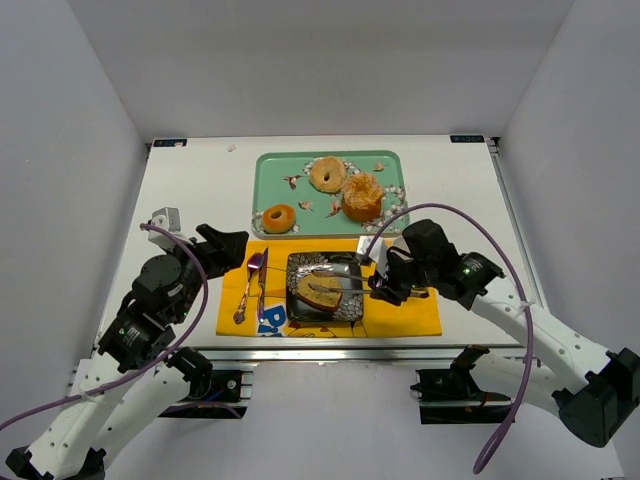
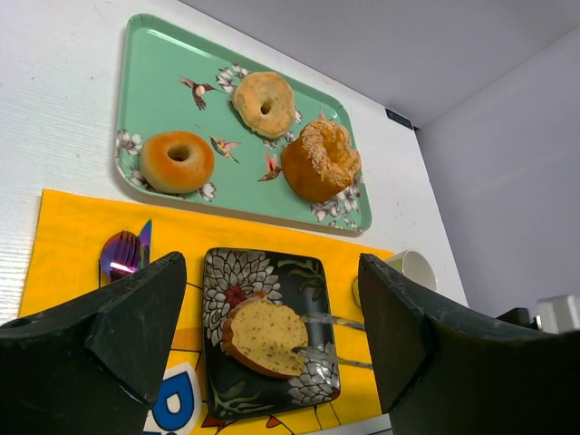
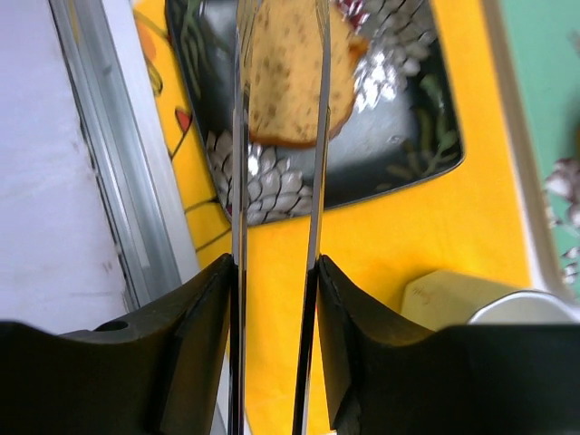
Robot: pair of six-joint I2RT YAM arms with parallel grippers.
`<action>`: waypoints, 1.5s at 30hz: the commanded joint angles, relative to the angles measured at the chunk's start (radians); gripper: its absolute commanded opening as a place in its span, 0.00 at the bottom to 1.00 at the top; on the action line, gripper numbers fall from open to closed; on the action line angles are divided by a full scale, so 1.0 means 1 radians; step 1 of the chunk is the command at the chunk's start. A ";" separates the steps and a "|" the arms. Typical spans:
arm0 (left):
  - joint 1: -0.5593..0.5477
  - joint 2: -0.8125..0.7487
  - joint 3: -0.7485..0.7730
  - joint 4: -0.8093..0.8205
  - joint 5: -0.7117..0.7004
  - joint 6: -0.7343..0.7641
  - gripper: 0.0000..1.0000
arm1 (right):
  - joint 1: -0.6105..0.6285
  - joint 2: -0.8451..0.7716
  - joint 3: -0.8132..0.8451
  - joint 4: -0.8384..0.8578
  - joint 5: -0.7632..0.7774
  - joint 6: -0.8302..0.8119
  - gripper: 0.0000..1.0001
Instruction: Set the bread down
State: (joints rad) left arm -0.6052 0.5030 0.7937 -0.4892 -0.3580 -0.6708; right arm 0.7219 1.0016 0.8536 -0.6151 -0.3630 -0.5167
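Note:
The bread [image 1: 322, 292] [image 2: 267, 335] [image 3: 294, 91], a half-round slice with a dark crust and tan crumb face up, lies on the black floral plate [image 1: 352, 312] [image 2: 227, 390] [image 3: 399, 136]. My right gripper [image 1: 380, 283] [image 3: 276, 272] is to the plate's right, shut on a pair of metal tongs [image 1: 345, 282] [image 2: 349, 360] [image 3: 238, 181]. The tongs' two arms stand spread and reach over the bread's right part; I cannot tell if they touch it. My left gripper [image 1: 235, 245] [image 2: 269, 267] hangs open to the plate's left, holding nothing.
A green tray [image 1: 270, 175] behind the plate carries a pale bagel [image 1: 327, 174], an orange donut [image 1: 278, 217] and a brown pastry [image 1: 362, 196]. The plate sits on a yellow placemat [image 1: 400, 315] with cutlery [image 1: 250, 285] on its left. A cup [image 2: 412, 267] stands by the plate's far right corner.

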 commanded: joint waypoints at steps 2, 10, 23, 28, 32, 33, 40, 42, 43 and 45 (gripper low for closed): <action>-0.004 0.014 0.032 0.012 0.008 0.013 0.86 | 0.002 -0.023 0.090 0.101 -0.019 0.078 0.44; -0.004 0.043 0.010 0.063 0.037 0.016 0.86 | -0.214 0.064 0.191 0.218 0.036 0.283 0.34; -0.004 0.081 -0.034 0.135 0.063 0.020 0.86 | -0.907 0.376 0.227 0.276 0.070 0.325 0.28; -0.004 0.101 -0.025 0.133 0.062 0.031 0.87 | -0.957 0.498 0.138 0.373 0.128 0.316 0.29; -0.004 0.112 -0.021 0.127 0.060 0.033 0.87 | -0.983 0.578 0.108 0.410 0.144 0.337 0.30; -0.004 0.112 -0.021 0.126 0.059 0.031 0.87 | -0.984 0.603 0.102 0.413 0.142 0.336 0.30; -0.004 0.115 -0.021 0.120 0.047 0.020 0.87 | -0.987 0.670 0.035 0.405 0.130 0.276 0.48; -0.004 0.120 -0.017 0.120 0.045 0.020 0.87 | -0.987 0.683 0.030 0.385 0.111 0.267 0.57; -0.004 0.121 -0.016 0.120 0.042 0.022 0.87 | -0.990 0.681 0.032 0.377 0.098 0.259 0.63; -0.004 0.129 -0.010 0.117 0.042 0.025 0.87 | -0.996 0.660 0.039 0.364 0.088 0.254 0.71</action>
State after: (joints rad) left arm -0.6052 0.6224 0.7662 -0.3737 -0.3069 -0.6518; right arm -0.2619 1.6596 0.9005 -0.2249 -0.2573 -0.2352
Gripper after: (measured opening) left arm 0.863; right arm 0.685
